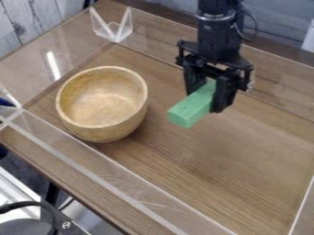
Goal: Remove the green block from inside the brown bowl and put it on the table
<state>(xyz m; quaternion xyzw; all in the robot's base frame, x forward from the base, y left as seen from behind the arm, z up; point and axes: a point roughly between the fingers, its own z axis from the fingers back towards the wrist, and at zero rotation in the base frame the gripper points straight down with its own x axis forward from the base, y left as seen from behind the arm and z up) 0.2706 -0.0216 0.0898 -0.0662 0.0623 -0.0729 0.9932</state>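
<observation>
While we have only the one camera view to go through, we read it from the arm downward.

Camera view, arm: we see a black arm coming down from the top edge, right of centre, its gripper (211,95) pointing straight down at the tabletop.

Camera view, claw: we find the two dark fingers (229,92) narrowed onto the upper end of the green block (193,107), so the claw is holding it.

Camera view, green block: we see it tilted, its upper end between the fingers and its lower end slanting down to the left, out over bare wood. Whether that lower end touches the surface we cannot tell.

Camera view, brown bowl: we see the brown bowl (103,103) upright to the left of the block, apart from it, with nothing inside.

Camera view, table: we see the table (245,174) as a wood-grain top with clear acrylic walls (73,165) along its edges.

Camera view, background: we note a small clear angled piece (112,25) at the far left, well apart from the bowl.
</observation>
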